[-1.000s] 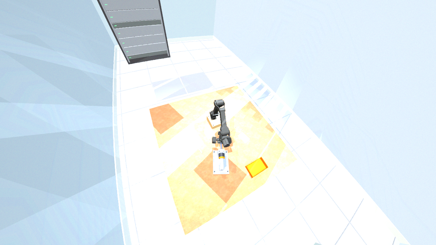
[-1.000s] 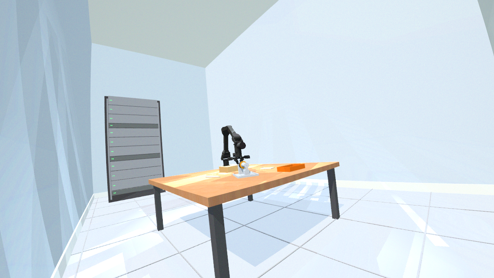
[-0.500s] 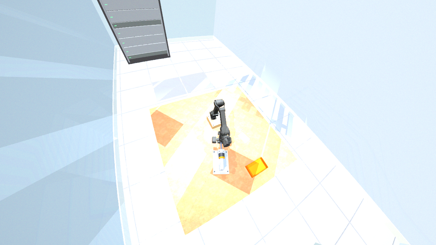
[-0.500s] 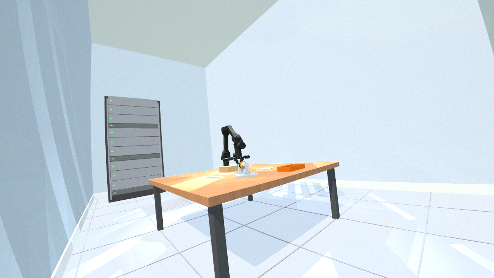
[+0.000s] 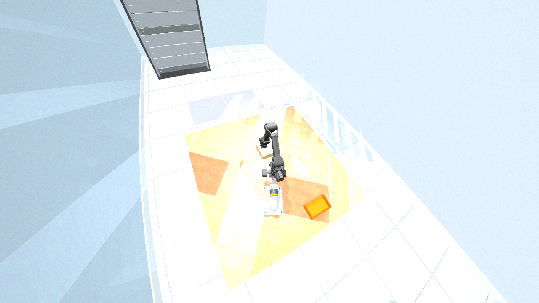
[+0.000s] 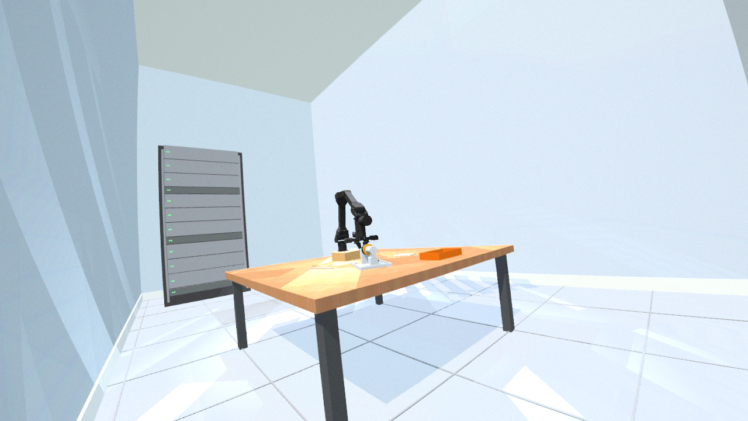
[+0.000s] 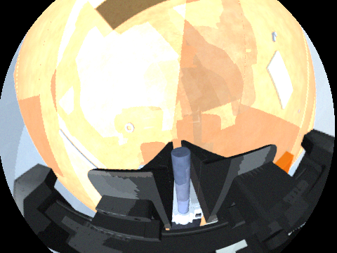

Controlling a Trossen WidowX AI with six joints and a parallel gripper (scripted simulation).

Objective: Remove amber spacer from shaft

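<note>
My gripper (image 5: 273,176) (image 7: 177,145) is shut on the blue-grey shaft (image 5: 273,181) (image 7: 182,179), whose free end shows between the fingertips in the wrist view. The shaft runs from the fingers to a white fixture on a base plate (image 5: 278,213). The amber spacer (image 5: 273,194) (image 6: 366,245) sits between dark spacers (image 5: 273,191) and the big white housing block (image 5: 273,203), touching or very near its face. It is up at shaft height, not on the table. The gap beside it is too small to judge, and the shaft inside the spacers is hidden.
An orange tray (image 5: 317,205) (image 6: 440,255) stands to the right of the fixture in the top view. The arm's wooden base block (image 5: 268,155) is behind. The wrist view shows a small pale ring (image 7: 126,127) and a flat white piece (image 7: 281,81) on the table.
</note>
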